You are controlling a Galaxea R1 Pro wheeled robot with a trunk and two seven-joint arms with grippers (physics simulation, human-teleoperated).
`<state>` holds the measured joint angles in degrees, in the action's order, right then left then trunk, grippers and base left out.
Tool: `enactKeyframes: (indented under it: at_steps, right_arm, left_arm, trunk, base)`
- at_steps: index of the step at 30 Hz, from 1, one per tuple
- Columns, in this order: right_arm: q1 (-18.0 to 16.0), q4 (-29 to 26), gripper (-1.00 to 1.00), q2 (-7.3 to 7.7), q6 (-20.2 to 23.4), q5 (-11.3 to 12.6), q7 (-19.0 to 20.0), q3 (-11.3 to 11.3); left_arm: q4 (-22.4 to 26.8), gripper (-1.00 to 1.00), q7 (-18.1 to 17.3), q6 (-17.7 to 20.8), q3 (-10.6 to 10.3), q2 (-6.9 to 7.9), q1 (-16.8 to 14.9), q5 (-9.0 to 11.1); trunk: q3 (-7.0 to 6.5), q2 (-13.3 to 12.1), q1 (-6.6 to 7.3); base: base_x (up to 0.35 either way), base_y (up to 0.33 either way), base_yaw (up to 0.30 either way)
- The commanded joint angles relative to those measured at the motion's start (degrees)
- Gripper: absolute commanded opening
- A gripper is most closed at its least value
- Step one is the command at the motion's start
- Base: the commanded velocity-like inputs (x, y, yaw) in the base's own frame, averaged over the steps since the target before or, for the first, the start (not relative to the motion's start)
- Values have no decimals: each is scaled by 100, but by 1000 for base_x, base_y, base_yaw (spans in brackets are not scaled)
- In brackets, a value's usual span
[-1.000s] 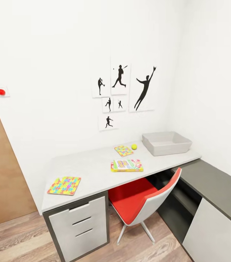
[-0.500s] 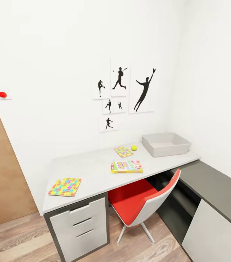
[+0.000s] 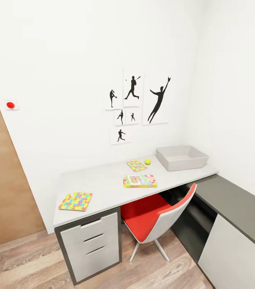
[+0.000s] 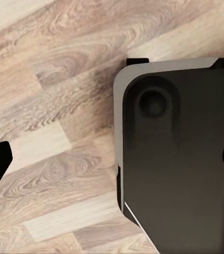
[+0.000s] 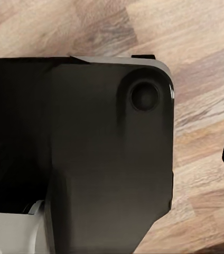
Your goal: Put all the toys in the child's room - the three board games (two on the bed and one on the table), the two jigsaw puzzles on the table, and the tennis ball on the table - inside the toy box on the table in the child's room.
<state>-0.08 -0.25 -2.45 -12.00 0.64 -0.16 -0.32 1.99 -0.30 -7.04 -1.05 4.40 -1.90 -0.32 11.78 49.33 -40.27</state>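
In the head view the long grey table (image 3: 103,182) stands against the white wall. The grey toy box (image 3: 181,157) sits at its far right end with nothing visible inside. Left of the box lies the tennis ball (image 3: 147,161), with the smaller jigsaw puzzle (image 3: 136,165) beside it. One board game (image 3: 140,181) lies near the table's front edge. The larger jigsaw puzzle (image 3: 75,201) rests at the left end above the drawers. The bed is out of view. My left gripper (image 4: 112,164) and right gripper (image 5: 112,159) hang open over the floor and my dark base.
A red-and-white swivel chair (image 3: 155,218) is tucked under the table's middle. A lower dark grey cabinet (image 3: 239,206) runs along the right wall. White drawers (image 3: 91,241) sit under the table's left end. A wooden door panel (image 3: 3,192) and red wall button (image 3: 10,105) are at left.
The head camera has shifted, so the table and wall pictures sit slightly further right and more of the wooden panel shows. Nothing on the table has moved.
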Motion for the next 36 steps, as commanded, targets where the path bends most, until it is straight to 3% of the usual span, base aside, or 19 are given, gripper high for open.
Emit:
enactKeyframes:
  at_steps: [1, 9, 21, 24, 30, 36]
  right_arm:
    - [-1, -2, 100, -1, -15, 7, -2, -3]
    - [-1, 6, 100, -1, -13, 6, -2, -3]
    - [-1, 5, 100, -9, 2, 6, -2, -3]
    - [-1, 2, 100, -10, 42, 6, -2, -3]
    - [-1, 0, 100, -10, 73, 11, -2, -10]
    - [-1, 4, 100, -10, 91, 8, 4, -12]
  left_arm:
    - [-5, 100, -4, -20, -10, 1, -4, -3]
    - [-5, 100, -5, -17, -9, -4, -4, -3]
    - [-5, 100, -21, -35, -13, 15, -4, -26]
    - [-5, 100, -28, -41, -17, 13, -4, -130]
    - [-5, 100, -17, -69, -10, 9, -4, -589]
    - [-5, 100, -11, -84, -10, 8, -4, -686]
  trunk:
    - [7, 6, -1]
    - [7, 6, -1]
    - [7, 6, -1]
    - [7, 6, -1]
    - [7, 6, -1]
    - [7, 6, -1]
  base:
    - [-18, 2, 0]
    - [-5, 1, -55]
    - [-144, 0, -228]
    - [-64, 0, -258]
    - [-61, 23, -260]
    - [-119, 90, -261]
